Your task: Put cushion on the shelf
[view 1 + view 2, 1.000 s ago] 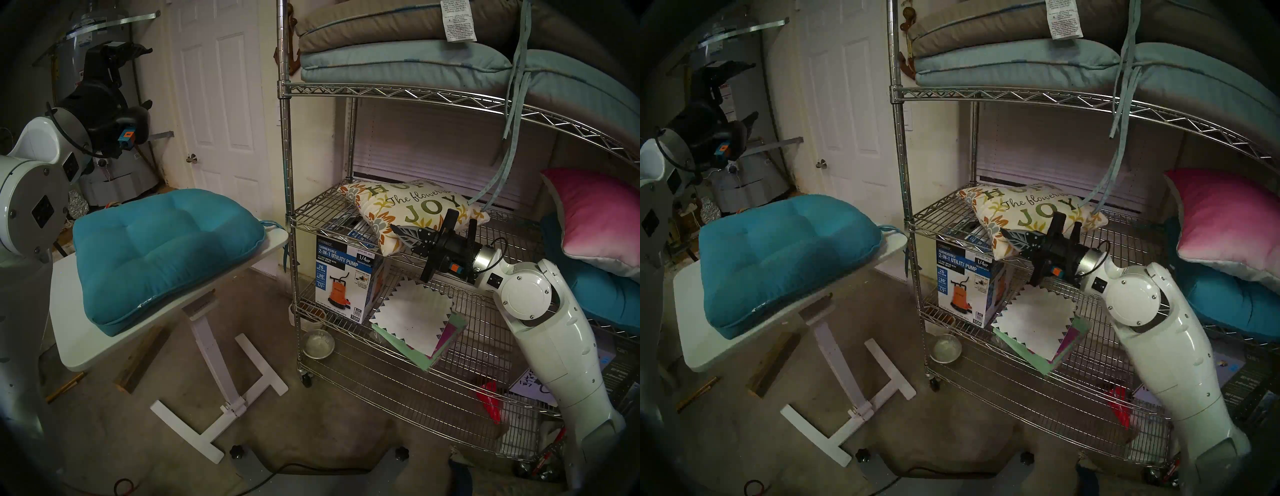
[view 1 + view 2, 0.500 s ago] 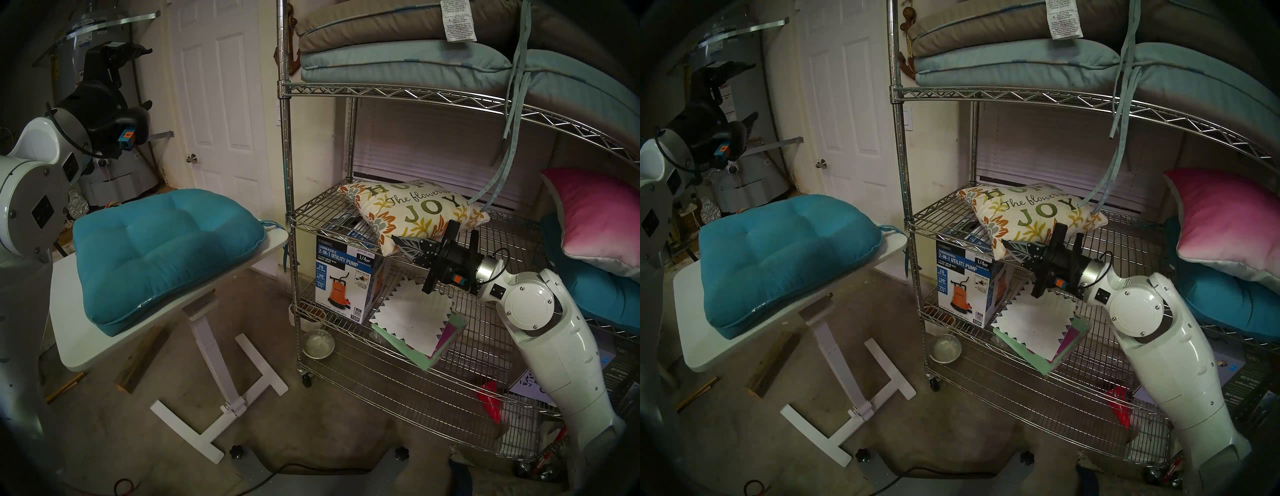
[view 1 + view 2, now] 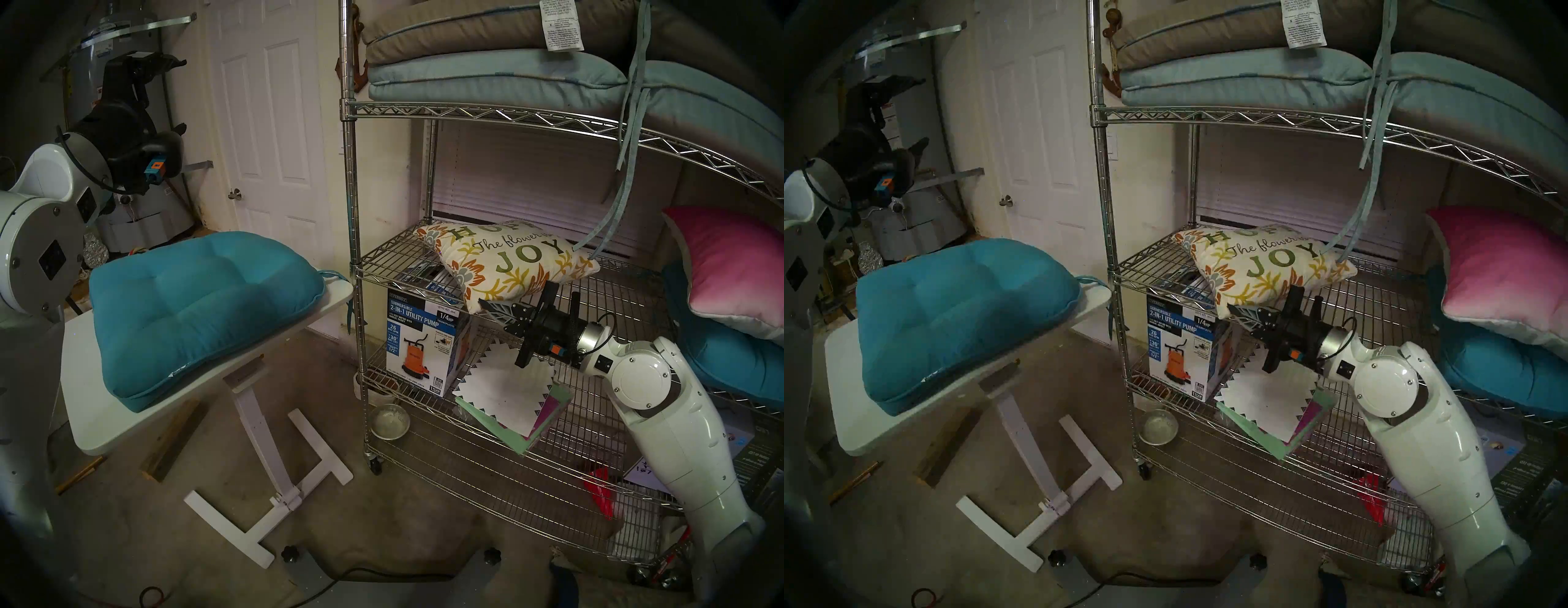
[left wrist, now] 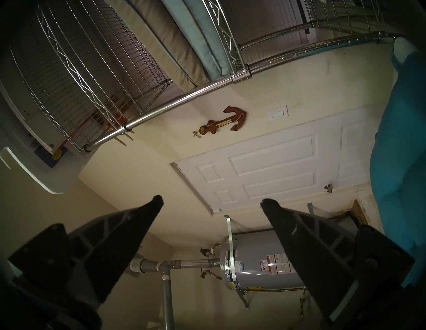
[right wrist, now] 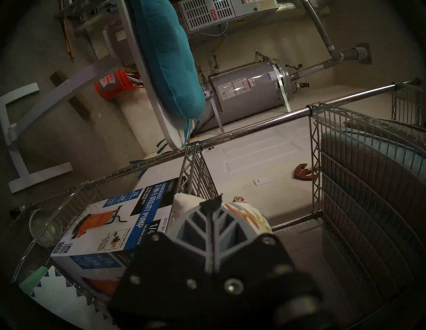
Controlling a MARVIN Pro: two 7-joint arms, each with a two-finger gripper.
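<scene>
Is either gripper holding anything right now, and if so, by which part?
Nothing is held. The right gripper is shut and empty just under the floral cushion's front corner on the shelf; the left gripper is open and empty.

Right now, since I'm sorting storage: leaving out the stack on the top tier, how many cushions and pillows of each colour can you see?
Teal fabric cushions: 2, the tufted one on the white table, another under the pink pillow
Pink square pillow: 1
Cream floral "JOY" pillow: 1
Total: 4
</scene>
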